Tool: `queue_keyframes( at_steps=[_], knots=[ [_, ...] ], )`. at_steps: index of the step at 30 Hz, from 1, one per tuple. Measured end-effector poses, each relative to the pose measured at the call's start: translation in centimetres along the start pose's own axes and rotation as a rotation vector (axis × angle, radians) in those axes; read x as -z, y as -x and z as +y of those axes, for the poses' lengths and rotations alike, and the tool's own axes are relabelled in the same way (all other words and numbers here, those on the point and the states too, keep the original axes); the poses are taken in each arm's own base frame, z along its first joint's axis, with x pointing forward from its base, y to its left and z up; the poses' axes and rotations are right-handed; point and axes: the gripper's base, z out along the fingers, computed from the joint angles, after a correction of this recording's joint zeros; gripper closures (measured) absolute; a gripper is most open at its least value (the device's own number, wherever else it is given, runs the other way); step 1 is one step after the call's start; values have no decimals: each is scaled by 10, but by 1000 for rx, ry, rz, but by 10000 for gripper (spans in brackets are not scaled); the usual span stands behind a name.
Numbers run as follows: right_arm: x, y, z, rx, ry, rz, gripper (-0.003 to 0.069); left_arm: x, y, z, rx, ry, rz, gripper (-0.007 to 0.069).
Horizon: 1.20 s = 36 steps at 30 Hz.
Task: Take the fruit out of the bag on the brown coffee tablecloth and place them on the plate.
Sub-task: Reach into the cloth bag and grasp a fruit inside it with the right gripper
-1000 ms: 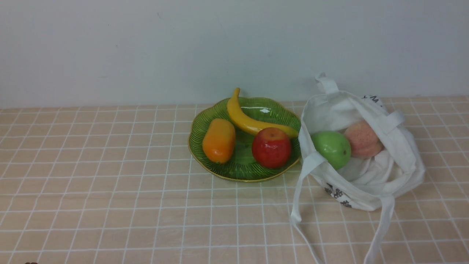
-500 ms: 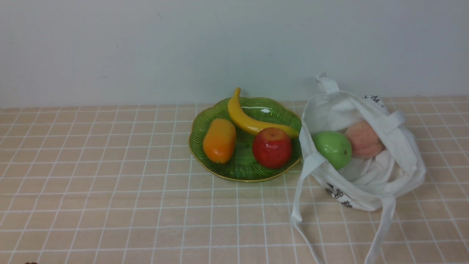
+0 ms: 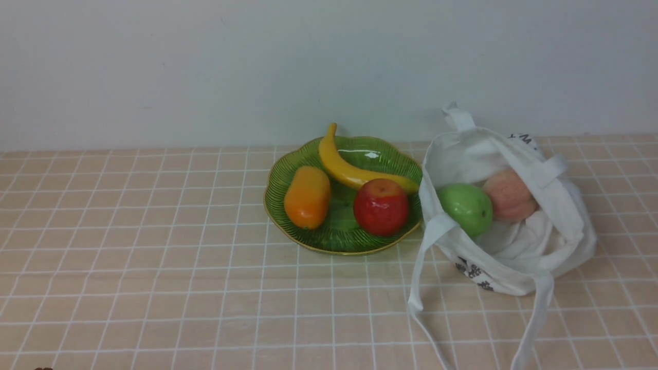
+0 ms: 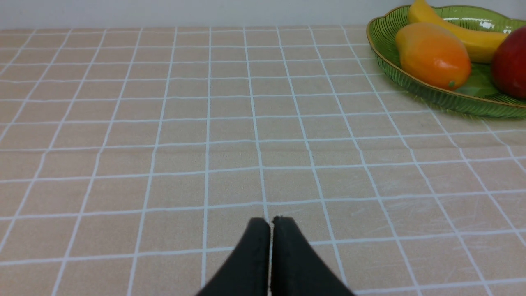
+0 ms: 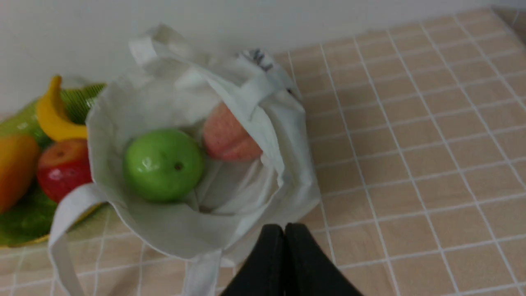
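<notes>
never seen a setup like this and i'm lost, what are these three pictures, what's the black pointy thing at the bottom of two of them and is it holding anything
This is a two-armed robot at a table. The wide picture comes from a camera between its arms, looking forward; neither arm shows there. The other two come from a camera on each wrist, so the black wedge is that arm's end effector: the left end effector over bare tablecloth, the right end effector near the open white bag. Both are shut and hold nothing. In the bag lie a green apple and a peach. Beside it, a green plate holds a banana, a red apple and an orange fruit.
</notes>
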Motion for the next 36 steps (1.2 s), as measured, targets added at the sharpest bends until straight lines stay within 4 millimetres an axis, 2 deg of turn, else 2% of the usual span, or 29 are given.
queue_keyframes(
  at_steps=[2,3,4,6,10,12,13,14,17,18,19,20,22,25,28,36],
  knots=[
    [-24,9,4,29,-4,77,662,0,0,0,0,0,0,633],
    [-27,10,4,27,-4,85,661,0,0,0,0,0,0,633],
    [-51,16,8,52,2,146,646,0,0,0,0,0,0,633],
    [-71,19,11,60,14,179,627,0,0,0,0,0,0,633],
    [-117,27,27,120,76,209,533,0,0,0,0,0,0,633],
    [-131,29,37,148,108,221,487,0,0,0,0,0,0,633],
    [-142,31,47,172,136,226,440,0,0,0,0,0,0,633],
    [-146,29,50,182,143,236,423,0,0,0,0,0,0,633],
    [-181,31,76,257,195,262,253,0,0,0,0,0,0,633],
    [-191,31,81,264,201,268,204,0,0,0,0,0,0,633],
    [-193,33,82,266,203,264,194,0,0,0,0,0,0,633],
    [-210,32,87,272,205,283,111,0,0,0,0,0,0,633],
    [-228,32,91,275,203,294,37,0,0,0,0,0,0,633],
    [-250,27,94,278,198,321,-15,0,0,0,0,0,0,633],
    [-269,22,96,265,195,339,-31,0,0,0,0,0,0,633],
    [-287,11,100,253,197,371,-12,0,0,0,0,0,0,633]
  ],
)
